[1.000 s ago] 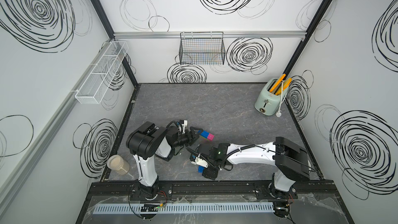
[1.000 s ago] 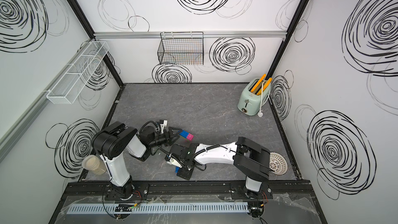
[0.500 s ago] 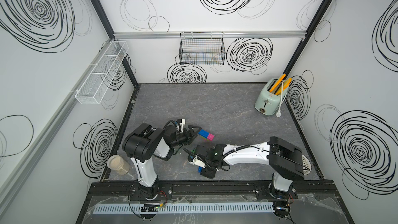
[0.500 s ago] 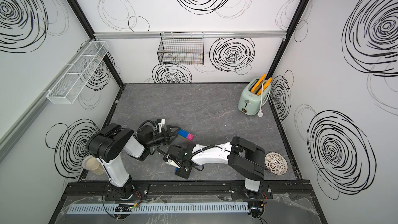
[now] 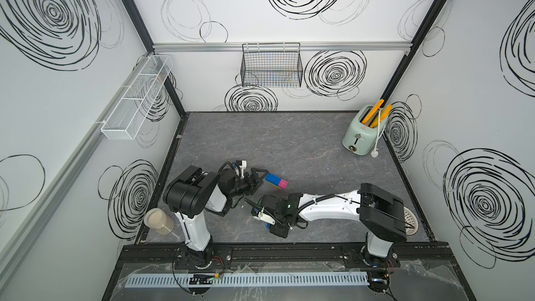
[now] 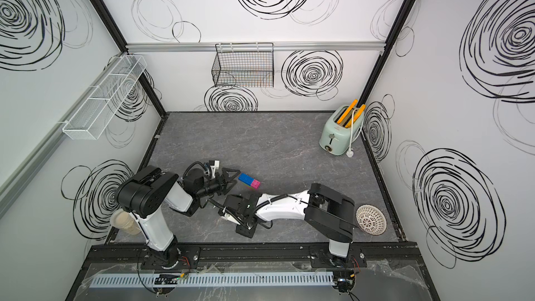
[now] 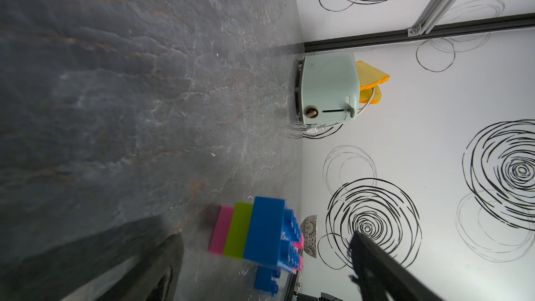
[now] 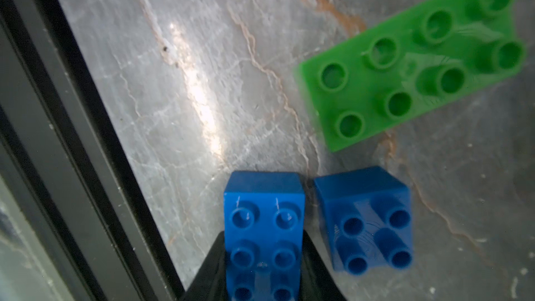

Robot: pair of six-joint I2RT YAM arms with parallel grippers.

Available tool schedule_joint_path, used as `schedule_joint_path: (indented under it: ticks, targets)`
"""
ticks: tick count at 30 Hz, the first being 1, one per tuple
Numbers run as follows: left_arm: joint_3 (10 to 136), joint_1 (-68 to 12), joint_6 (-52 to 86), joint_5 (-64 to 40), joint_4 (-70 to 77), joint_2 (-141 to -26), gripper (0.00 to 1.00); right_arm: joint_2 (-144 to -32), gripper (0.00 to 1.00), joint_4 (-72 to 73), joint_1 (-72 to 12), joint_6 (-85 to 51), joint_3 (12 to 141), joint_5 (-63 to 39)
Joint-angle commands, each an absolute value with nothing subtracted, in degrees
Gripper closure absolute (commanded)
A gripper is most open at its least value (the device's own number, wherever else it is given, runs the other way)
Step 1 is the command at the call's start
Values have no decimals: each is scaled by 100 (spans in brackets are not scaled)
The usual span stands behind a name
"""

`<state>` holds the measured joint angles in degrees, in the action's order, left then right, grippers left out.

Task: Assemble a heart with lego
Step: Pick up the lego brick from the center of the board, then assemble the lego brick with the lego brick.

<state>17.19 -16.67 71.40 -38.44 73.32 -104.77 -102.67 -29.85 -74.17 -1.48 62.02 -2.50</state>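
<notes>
Heart (image 5: 276, 181) of lego, part-built, lies on the grey table (image 5: 289, 140) in both top views. It is a joined block of blue, lime and pink just beyond the left gripper (image 5: 257, 182), whose jaws have spread wide over the past second and hold nothing. The right gripper (image 5: 272, 227), low near the front rail (image 5: 289, 253), has meanwhile drawn its jaws together.

From the left wrist, the block stands between the parted fingers (image 7: 382, 267), with a clear gap on either side.

From the right wrist, the jaws are clamped on the flanks of an oblong blue brick (image 8: 264, 227), studs up. Whether it has left the table cannot be told. A square blue brick (image 8: 364, 218) sits just beside it, and a green brick (image 8: 411, 62) lies a little apart.

A release on one side and a fresh grip on the other suggest the block has been set down. The oblong blue brick looks to be the next piece to go across, and with bricks still loose the heart is not yet finished.
</notes>
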Motion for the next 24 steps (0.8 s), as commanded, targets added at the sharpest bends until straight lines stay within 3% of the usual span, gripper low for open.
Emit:
schedule_joint_path:
  ticks: [1,9,17,24]
  targets:
    - [1718,-1599,7135,-3824,7601,-10424,2,-9855,74,-3477,-7321,8,6263,-487]
    - [1855,-1556,7143,-3813,7566,-10518,3,-9089,75,-3891,-6238,439,6423,-875]
    - [1992,-1519,7320,-3845,7841,-10777,2,-9590,75,-3956,-4847,703,7323,-855]
    - [2041,-1528,7601,-3900,8346,-11019,2,-9922,74,-3940,-4544,878,7977,-1051]
